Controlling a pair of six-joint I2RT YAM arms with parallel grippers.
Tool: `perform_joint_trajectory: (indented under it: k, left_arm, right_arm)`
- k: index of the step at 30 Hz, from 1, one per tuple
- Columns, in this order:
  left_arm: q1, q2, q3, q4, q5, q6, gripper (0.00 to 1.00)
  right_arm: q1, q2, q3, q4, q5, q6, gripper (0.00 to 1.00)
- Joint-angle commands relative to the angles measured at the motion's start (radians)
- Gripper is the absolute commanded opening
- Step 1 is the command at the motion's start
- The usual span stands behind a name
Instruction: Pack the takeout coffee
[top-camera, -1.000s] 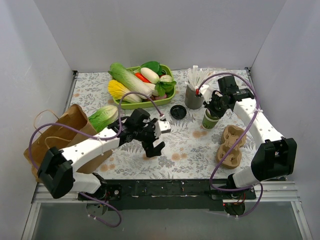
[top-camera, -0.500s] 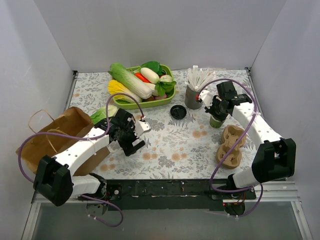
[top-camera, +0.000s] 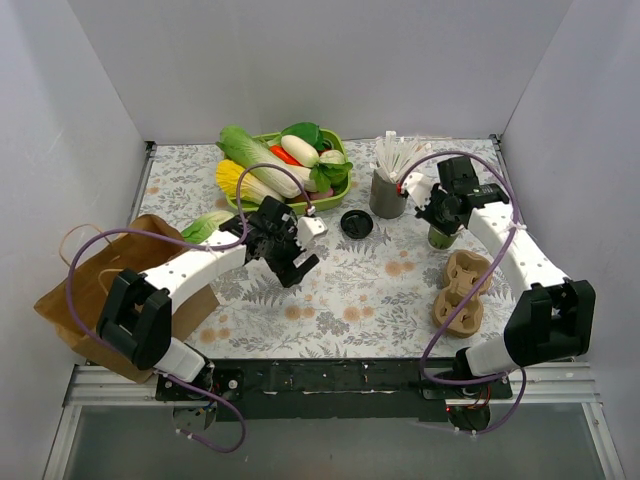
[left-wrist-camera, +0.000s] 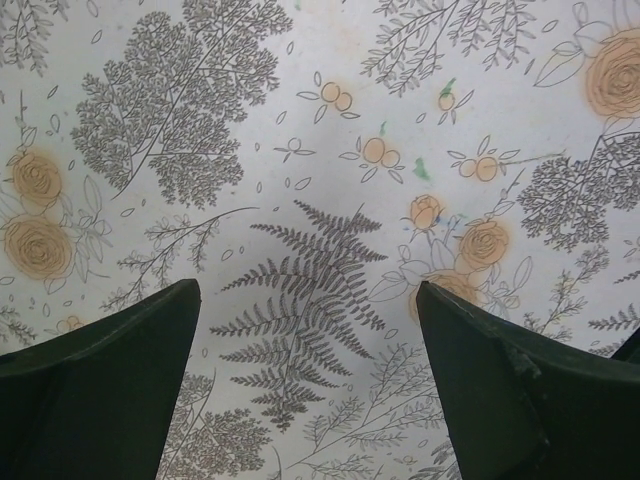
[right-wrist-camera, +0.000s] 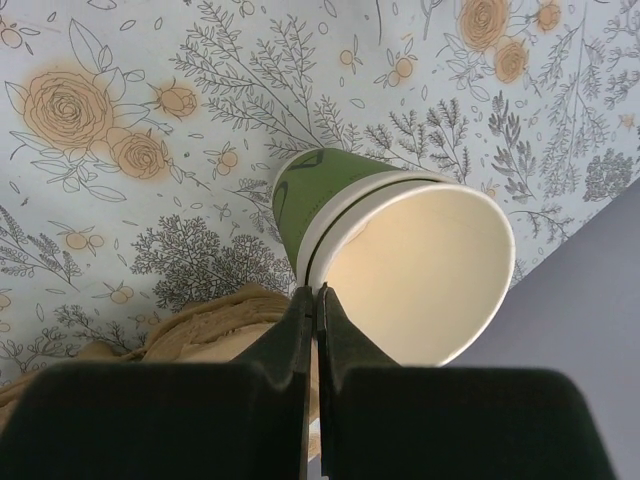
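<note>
No cup with a lid on it shows in any view. A round black lid (top-camera: 357, 223) lies flat on the flowered cloth, left of the grey straw holder (top-camera: 387, 196). My right gripper (top-camera: 441, 220) (right-wrist-camera: 316, 292) is shut on the rim of a lidless green cup (top-camera: 440, 237) (right-wrist-camera: 400, 250) with a cream inside, tilted over the cloth. A brown pulp cup carrier (top-camera: 460, 290) (right-wrist-camera: 210, 320) lies just near of it. My left gripper (top-camera: 295, 262) (left-wrist-camera: 305, 300) is open and empty, low over bare cloth, left of and nearer than the lid.
A brown paper bag (top-camera: 120, 290) stands at the left with its handles up. A green tray (top-camera: 338, 190) of toy vegetables sits at the back, a small cabbage (top-camera: 205, 226) beside the bag. White walls enclose the table.
My left gripper swung left, then back right and farther, toward the lid. My right gripper carried the lidless cup a little right and farther. The bag shifted slightly.
</note>
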Motion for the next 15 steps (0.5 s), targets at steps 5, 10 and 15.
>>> perform_joint_trajectory:
  k: [5, 10, 15]
  left_arm:
    - [-0.048, -0.006, 0.041, 0.054, -0.065, -0.108, 0.90]
    - [-0.088, 0.000, 0.024, -0.035, 0.013, 0.016, 0.89]
    - [-0.090, -0.070, -0.026, -0.024, 0.076, 0.050, 0.89]
  right_arm:
    - [-0.004, -0.066, 0.085, -0.062, 0.026, -0.021, 0.01]
    - [-0.085, -0.004, 0.104, -0.129, -0.102, 0.038, 0.01]
    - [-0.154, -0.004, 0.186, -0.113, -0.066, 0.072, 0.01]
